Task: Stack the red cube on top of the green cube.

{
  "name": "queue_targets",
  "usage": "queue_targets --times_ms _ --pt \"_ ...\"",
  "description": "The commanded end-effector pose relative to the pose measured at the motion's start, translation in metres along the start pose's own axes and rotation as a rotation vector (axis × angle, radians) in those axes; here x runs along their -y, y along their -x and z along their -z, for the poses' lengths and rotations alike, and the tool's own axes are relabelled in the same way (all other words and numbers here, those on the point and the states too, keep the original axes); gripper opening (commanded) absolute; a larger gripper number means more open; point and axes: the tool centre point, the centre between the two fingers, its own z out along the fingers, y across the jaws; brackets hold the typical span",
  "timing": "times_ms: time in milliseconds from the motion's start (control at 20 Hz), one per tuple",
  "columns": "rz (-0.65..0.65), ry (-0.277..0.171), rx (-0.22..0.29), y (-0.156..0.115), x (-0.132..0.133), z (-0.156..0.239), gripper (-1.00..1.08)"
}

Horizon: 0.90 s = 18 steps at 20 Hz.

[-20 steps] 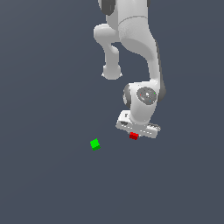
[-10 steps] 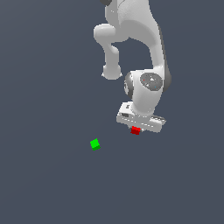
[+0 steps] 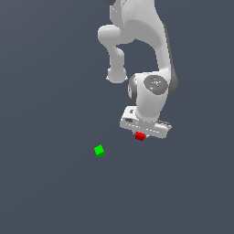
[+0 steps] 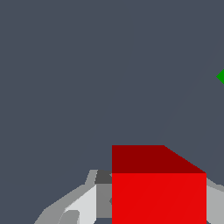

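We see the red cube clamped between the jaws of the gripper, just under the hand. The green cube sits apart toward the exterior view's left, slightly lower.

Plain dark grey floor; green cube alone on it, well apart from anything

The green cube is the landmark, sitting alone on the floor. The red cube lies well apart from it, toward the exterior view's right and slightly higher in that picture, directly under the gripper, between its fingers.
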Motion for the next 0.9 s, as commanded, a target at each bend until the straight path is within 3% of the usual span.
queue_targets --times_ms 0,850 --pt "-0.002 0.000 0.000 -0.006 -0.010 -0.003 -1.00" --pt "-0.001 0.001 0.000 -0.086 -0.153 -0.046 -1.00"
